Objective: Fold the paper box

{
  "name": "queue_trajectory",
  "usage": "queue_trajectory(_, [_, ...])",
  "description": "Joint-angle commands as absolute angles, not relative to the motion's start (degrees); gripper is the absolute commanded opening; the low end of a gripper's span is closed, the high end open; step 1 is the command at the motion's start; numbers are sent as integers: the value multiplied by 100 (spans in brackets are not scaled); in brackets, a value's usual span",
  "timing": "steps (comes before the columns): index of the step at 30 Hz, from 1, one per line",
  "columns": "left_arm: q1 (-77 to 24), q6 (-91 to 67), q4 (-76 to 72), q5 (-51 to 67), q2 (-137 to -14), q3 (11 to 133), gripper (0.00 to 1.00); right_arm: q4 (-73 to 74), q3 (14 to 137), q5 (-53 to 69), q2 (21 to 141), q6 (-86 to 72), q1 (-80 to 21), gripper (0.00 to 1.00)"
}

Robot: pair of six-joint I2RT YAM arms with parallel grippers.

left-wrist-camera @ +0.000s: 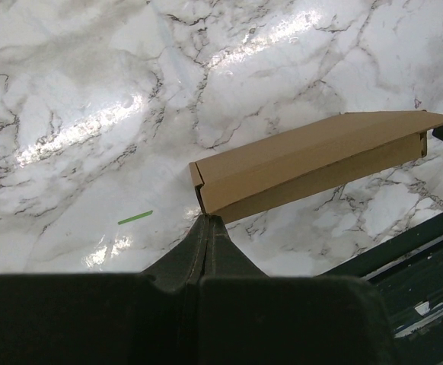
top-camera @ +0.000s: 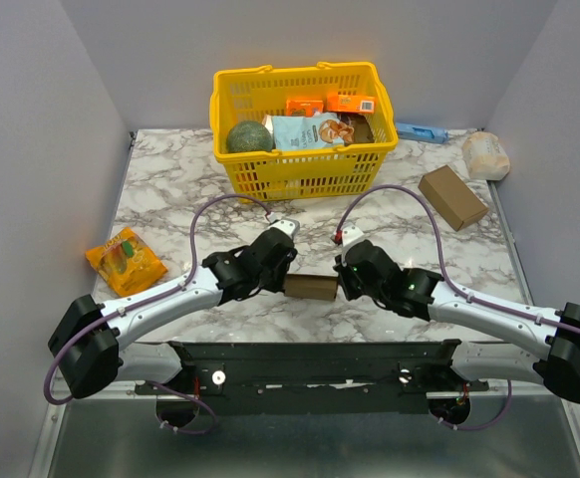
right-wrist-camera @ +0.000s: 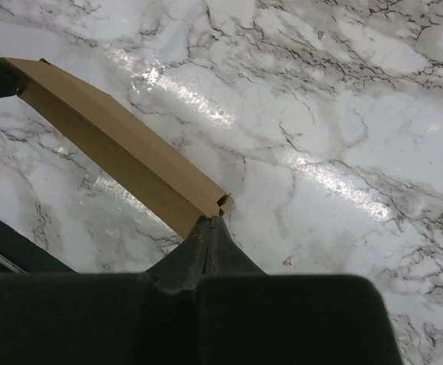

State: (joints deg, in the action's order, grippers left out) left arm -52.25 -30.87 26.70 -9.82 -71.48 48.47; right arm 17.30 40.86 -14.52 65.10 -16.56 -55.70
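The paper box (top-camera: 310, 287) is a small brown cardboard piece folded into a long flat shape, held up above the marble between the two arms. My left gripper (top-camera: 283, 282) is shut, its tips against the box's left end. My right gripper (top-camera: 338, 284) is shut too, its tips against the right end. In the left wrist view the closed gripper (left-wrist-camera: 206, 219) meets the near corner of the box (left-wrist-camera: 305, 163). In the right wrist view the closed gripper (right-wrist-camera: 213, 220) touches the notched end of the box (right-wrist-camera: 122, 144). No cardboard shows between either pair of fingers.
A yellow basket (top-camera: 228, 100) full of groceries stands at the back centre. An orange snack packet (top-camera: 125, 260) lies at the left, a blocky brown carton (top-camera: 452, 196) at the right, with a white wrapped item (top-camera: 486, 154) and a blue item (top-camera: 422, 132) behind it. A black rail (top-camera: 310, 363) runs along the near edge.
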Motion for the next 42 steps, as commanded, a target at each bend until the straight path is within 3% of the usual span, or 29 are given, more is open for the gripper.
queue_trajectory(1, [-5432, -3199, 2637, -826, -7304, 4667, 0, 1564, 4236, -1239, 6478, -2021, -5625, 1])
queue_trajectory(42, [-5906, -3191, 2206, -826, -7444, 4553, 0, 1723, 4922, -1292, 7031, -3630, -5625, 0])
